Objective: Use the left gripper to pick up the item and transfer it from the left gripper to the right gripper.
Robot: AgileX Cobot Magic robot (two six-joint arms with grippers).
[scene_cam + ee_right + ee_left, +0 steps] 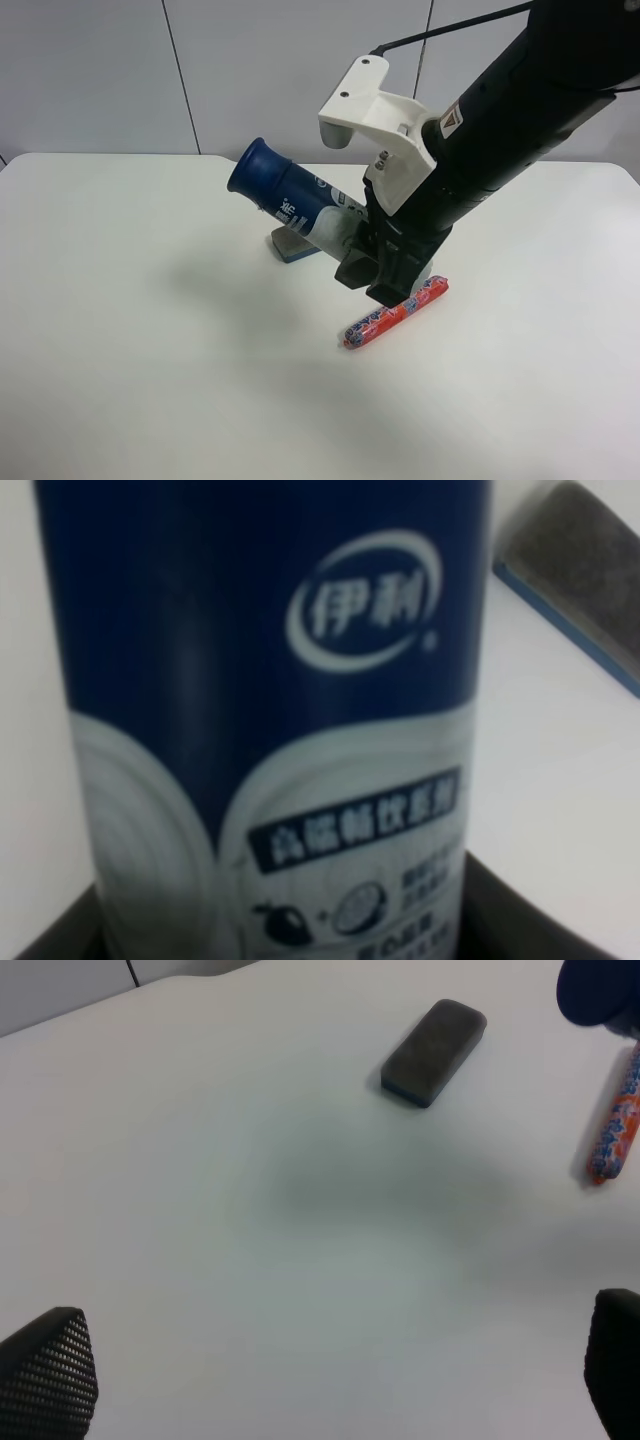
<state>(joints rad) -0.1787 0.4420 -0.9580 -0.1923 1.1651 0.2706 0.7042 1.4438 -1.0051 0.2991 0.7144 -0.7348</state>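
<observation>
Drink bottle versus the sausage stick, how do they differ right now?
The drink bottle is held off the table, tilted, in the shut right pincer; the sausage stick lies flat on the table. The drink bottle is thick, white and dark blue; the sausage stick is thin, red-and-blue patterned. Both are elongated and round-bodied.

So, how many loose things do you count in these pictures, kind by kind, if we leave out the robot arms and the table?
White-and-blue bottle: 1
Grey-topped blue block eraser: 1
Red-blue patterned sausage stick: 1
Total: 3
</observation>
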